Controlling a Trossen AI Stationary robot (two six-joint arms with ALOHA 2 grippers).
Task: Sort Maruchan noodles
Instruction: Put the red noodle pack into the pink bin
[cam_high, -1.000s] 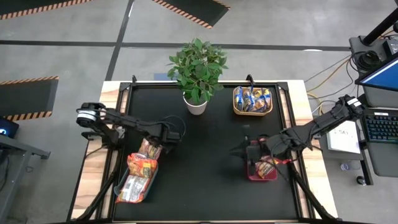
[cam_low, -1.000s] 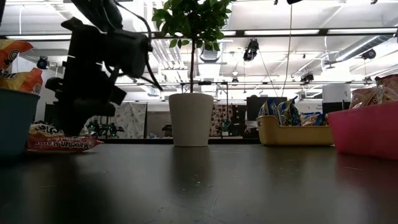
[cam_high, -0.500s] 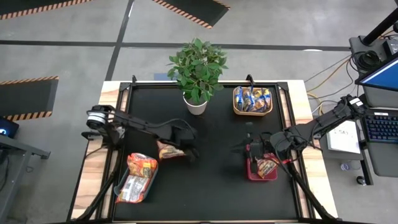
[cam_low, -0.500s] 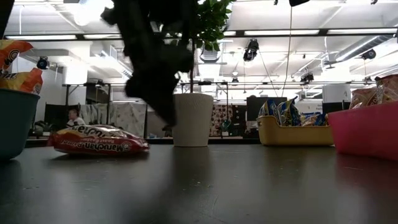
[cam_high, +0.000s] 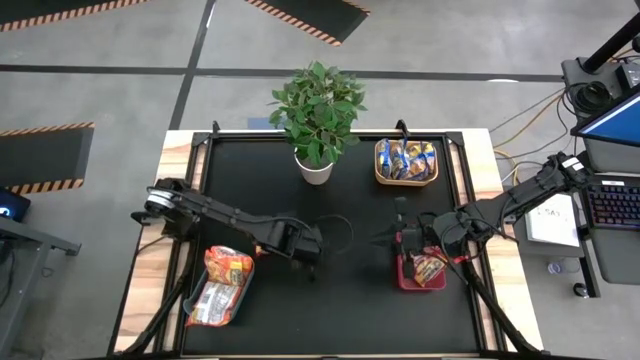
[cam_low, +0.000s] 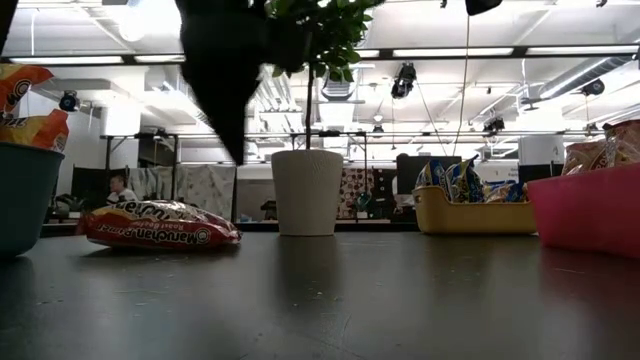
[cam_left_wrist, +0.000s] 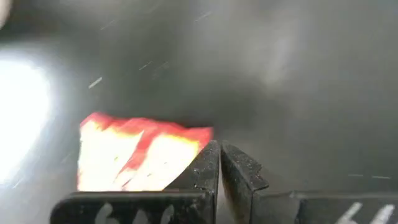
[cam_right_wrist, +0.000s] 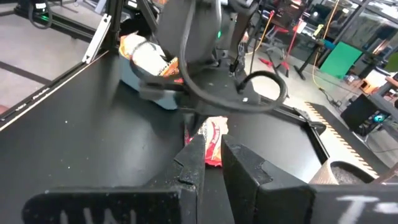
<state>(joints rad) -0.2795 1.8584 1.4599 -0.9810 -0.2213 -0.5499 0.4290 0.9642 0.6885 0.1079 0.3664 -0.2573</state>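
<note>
Right now the left gripper (cam_high: 305, 250) is out over the middle of the black table (cam_high: 350, 310), fingers (cam_left_wrist: 208, 168) pressed together with nothing between them. A red noodle packet (cam_low: 158, 225) lies flat on the table just beside it, on its left-hand side; the left wrist view shows that packet (cam_left_wrist: 140, 152) right next to the closed fingertips, loose on the surface. From table height the left arm hangs down as a dark shape above and right of the packet, not touching it.

Right gripper (cam_high: 405, 240) sits at the right side of the table, over the far left edge of the red bin (cam_high: 405, 280). Its fingers (cam_right_wrist: 196, 158) stand only slightly apart, a narrow gap, holding nothing I can see. Red bin has a couple of reddish packets (cam_high: 430, 268) in it.

Near left: grey-blue bin (cam_high: 238, 295) piled with orange packets (cam_high: 225, 268), some sticking up over the rim. Far right: yellow-orange bin (cam_high: 380, 170) with blue-and-yellow packets (cam_high: 405, 158) standing in it. A potted plant (cam_high: 317, 115) in a white pot stands at the far edge, centre, well apart from both grippers.

Beyond the table on the right: a desk with a keyboard (cam_high: 612, 205) and a laptop (cam_high: 612, 135).
</note>
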